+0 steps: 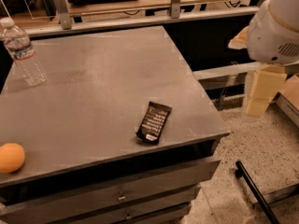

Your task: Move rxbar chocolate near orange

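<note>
The rxbar chocolate (153, 121), a flat black bar with white lettering, lies on the grey table (93, 87) near its front right corner, white label toward the front. The orange (11, 157) sits at the table's front left edge, far from the bar. My gripper (258, 105), cream-coloured under the white arm (275, 27), hangs to the right of the table, off its edge and above the floor. It holds nothing that I can see and is well clear of the bar.
A clear plastic water bottle (22, 50) stands at the table's back left. Drawers (121, 196) run under the table front. A rail and shelf (140, 17) stand behind. A black bar (254, 190) lies on the speckled floor at the right.
</note>
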You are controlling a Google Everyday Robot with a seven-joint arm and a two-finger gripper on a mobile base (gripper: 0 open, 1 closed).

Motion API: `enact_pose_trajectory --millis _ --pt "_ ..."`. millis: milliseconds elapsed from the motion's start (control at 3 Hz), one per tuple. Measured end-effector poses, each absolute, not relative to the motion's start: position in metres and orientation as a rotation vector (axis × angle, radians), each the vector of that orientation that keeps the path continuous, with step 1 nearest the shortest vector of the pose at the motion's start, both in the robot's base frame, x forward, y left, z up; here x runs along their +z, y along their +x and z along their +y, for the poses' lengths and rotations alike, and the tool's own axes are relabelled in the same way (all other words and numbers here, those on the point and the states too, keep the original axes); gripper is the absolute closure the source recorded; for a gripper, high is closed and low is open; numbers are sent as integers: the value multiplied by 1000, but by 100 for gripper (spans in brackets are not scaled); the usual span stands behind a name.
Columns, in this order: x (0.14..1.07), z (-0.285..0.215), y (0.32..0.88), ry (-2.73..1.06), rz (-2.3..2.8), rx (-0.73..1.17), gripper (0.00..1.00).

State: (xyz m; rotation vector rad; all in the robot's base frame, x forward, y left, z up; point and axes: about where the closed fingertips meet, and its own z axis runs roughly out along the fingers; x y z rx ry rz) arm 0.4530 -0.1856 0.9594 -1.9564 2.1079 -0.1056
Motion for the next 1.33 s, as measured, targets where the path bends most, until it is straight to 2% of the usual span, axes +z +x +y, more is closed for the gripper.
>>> enact_pose_trajectory --millis 667,1333 --pt "909 -87 484 -2469 1704 -159 0" --pt "907 -78 485 -2527 1615 -161 0"
